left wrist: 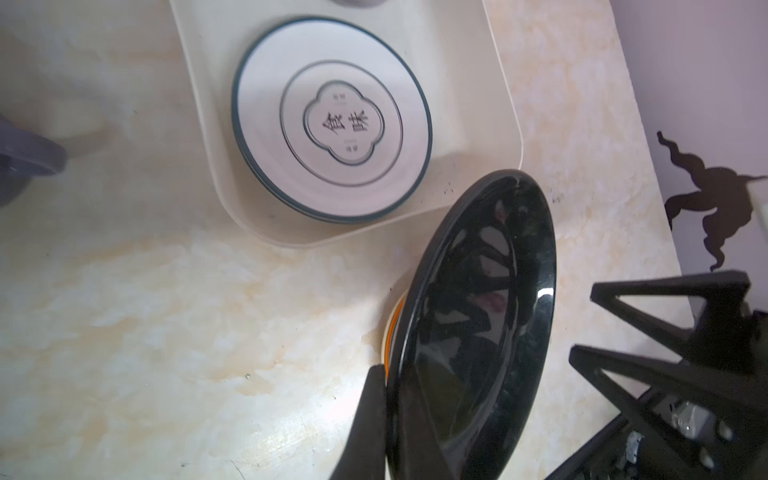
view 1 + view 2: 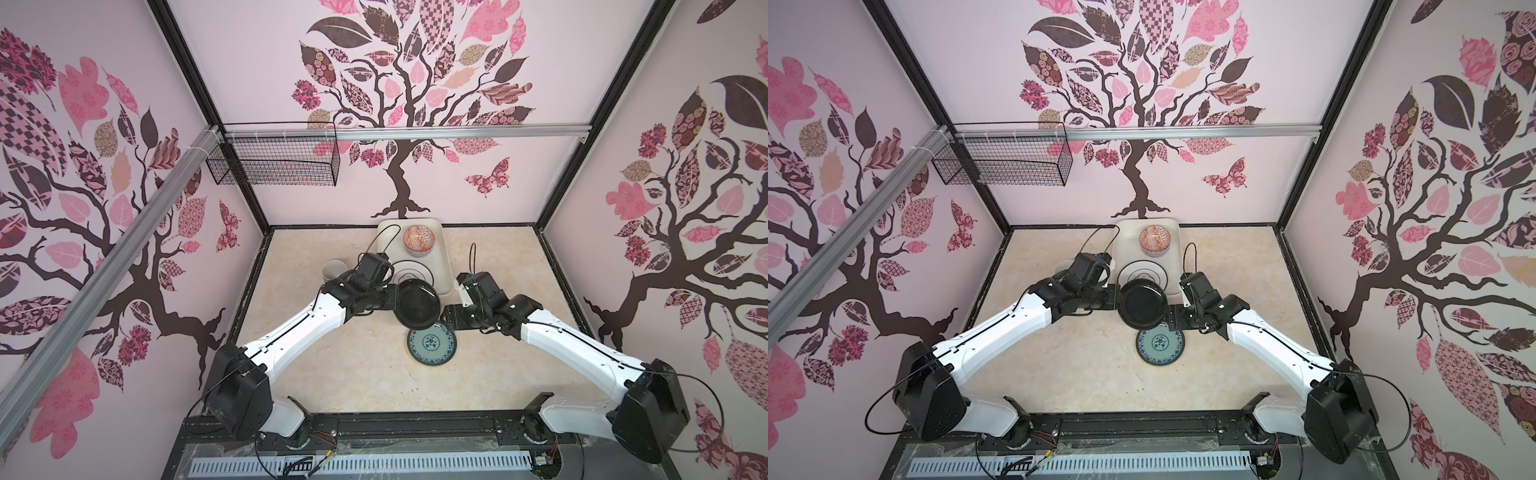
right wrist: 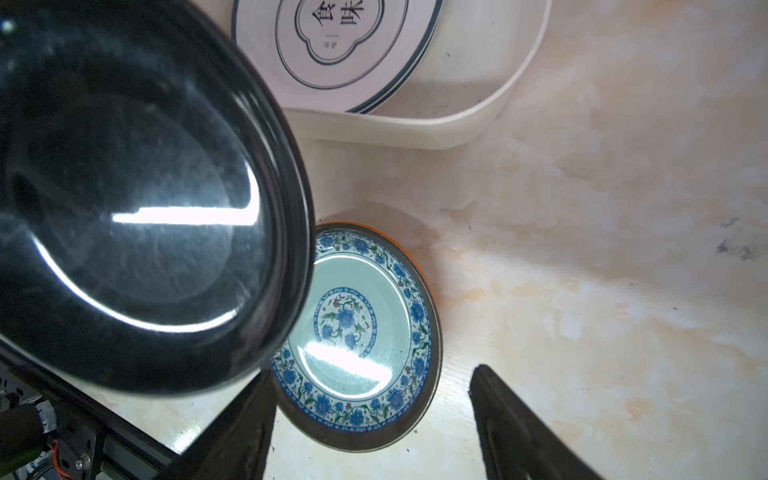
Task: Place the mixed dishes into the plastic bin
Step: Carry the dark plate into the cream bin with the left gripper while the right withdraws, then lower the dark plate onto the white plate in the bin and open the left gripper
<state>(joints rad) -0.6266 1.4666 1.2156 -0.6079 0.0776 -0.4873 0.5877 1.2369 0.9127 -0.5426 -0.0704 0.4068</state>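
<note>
Left gripper is clamped on the rim of the black plate, which hangs tilted above the table, just at the near edge of the plastic bin and not over it yet. Inside the bin sit the orange-patterned bowl at the far end and the white black-ringed plate at the near end. Right gripper is spread wide and empty, raised above the table beside the flowered plate, which lies on the table with an orange plate peeking out beneath it. The mug stands on the table just left of the bin. The step in hand looks like carrying the black plate into the bin. To do it well, I'd clear the near wall first, level the plate over the ringed plate, lower it until it nearly rests there, and only then let go. It is a one-sided rim pinch on a glossy plate, so a slip is the risk; slow travel helps. The right arm sits close to the plate's far edge, so keep it out of the way.
</note>
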